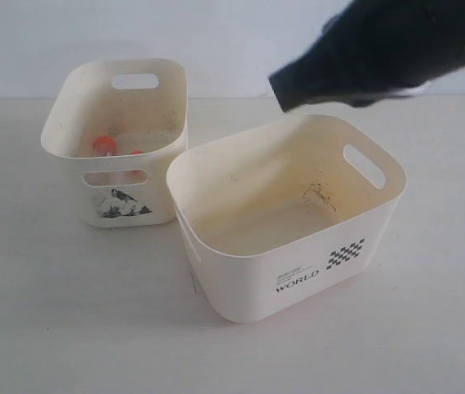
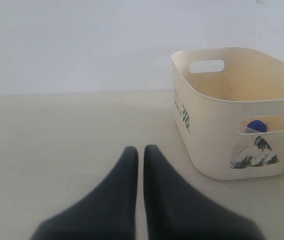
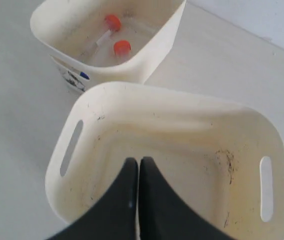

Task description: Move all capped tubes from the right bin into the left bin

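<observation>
The left bin [image 1: 68,111], narrow with a dark sticker, holds two orange-capped tubes [image 3: 112,22] [image 3: 122,47]; their caps also show in the exterior view [image 1: 104,145]. A blue cap [image 2: 257,126] shows through that bin's handle slot [image 2: 267,124]. The right bin [image 1: 216,164], wide and printed "WORLD", has only stains on its floor. My right gripper [image 3: 138,161] hangs above the right bin [image 3: 56,165], shut with nothing in it. My left gripper [image 2: 140,149] is shut and empty, low over the table, apart from the left bin [image 2: 207,150].
The right arm [image 1: 380,49] reaches in from the upper right, above the far rim of the right bin. The two bins stand close together on a pale table [image 1: 52,312]. A white wall [image 1: 216,33] runs behind them.
</observation>
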{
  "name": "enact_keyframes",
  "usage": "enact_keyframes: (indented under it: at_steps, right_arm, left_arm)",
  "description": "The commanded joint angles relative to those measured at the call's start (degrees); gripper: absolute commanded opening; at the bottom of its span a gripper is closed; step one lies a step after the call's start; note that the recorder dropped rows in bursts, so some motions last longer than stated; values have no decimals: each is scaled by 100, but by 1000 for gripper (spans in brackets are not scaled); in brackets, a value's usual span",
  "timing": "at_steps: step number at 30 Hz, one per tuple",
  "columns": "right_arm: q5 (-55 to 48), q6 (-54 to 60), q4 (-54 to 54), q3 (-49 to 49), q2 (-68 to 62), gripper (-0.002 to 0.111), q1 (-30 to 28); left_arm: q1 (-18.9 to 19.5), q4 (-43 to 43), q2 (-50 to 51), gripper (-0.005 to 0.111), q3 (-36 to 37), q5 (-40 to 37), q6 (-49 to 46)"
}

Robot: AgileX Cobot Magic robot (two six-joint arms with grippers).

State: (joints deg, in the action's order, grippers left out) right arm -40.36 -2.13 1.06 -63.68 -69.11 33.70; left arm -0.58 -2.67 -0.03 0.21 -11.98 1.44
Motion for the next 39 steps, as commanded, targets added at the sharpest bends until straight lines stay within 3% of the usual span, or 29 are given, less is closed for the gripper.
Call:
enact_keyframes:
  at_steps: [1,10,18,25,39]
  right_arm:
    - [-37,-55,74,478,512,0,4]
    - [-13,21,119,505,715,0,4]
    - [228,116,836,563,1256,0,-48]
    - [2624,78,668,2205,2541,0,-1287]
    - [3304,-81,668,5507,6072,0,-3073]
  left_arm:
    - [2,-13,3,4,-21,3,54]
    - [2,-13,3,4,-21,3,54]
    - [2,-13,3,4,-21,3,54]
    - [2,-13,3,4,-21,3,54]
    - [2,-13,3,4,-21,3,54]
